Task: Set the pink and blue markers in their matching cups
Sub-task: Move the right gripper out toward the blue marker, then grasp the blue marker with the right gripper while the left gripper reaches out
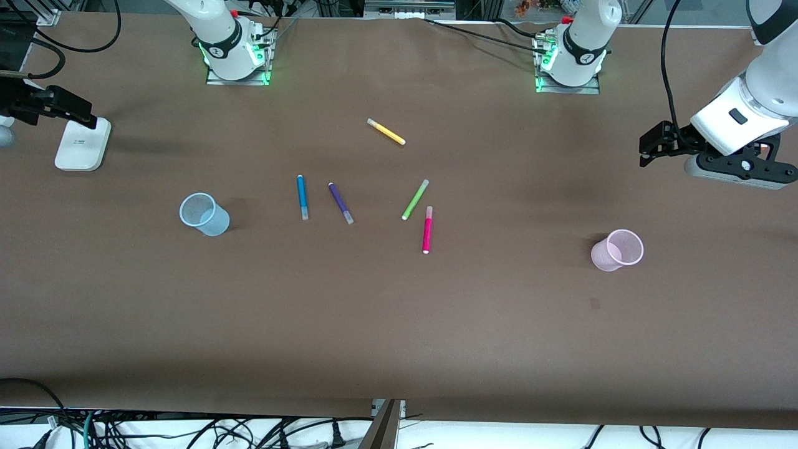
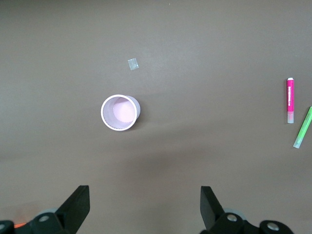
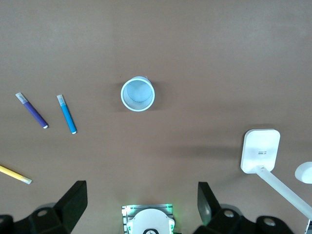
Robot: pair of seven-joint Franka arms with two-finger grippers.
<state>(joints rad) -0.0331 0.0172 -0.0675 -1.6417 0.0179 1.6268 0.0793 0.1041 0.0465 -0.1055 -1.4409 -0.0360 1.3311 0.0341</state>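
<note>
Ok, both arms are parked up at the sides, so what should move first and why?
Probably the right hand should drop toward the blue marker. That hand is open and empty over its end of the table, and the marker lies flat beside the blue cup, clear of the purple marker.

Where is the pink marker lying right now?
In the front view the pink marker lies flat mid-table, just nearer the camera than the green marker, between the purple marker and the pink cup.

Five markers (image 1: 302, 196) — two cups (image 1: 204, 214) — two arms (image 1: 742, 118).
</note>
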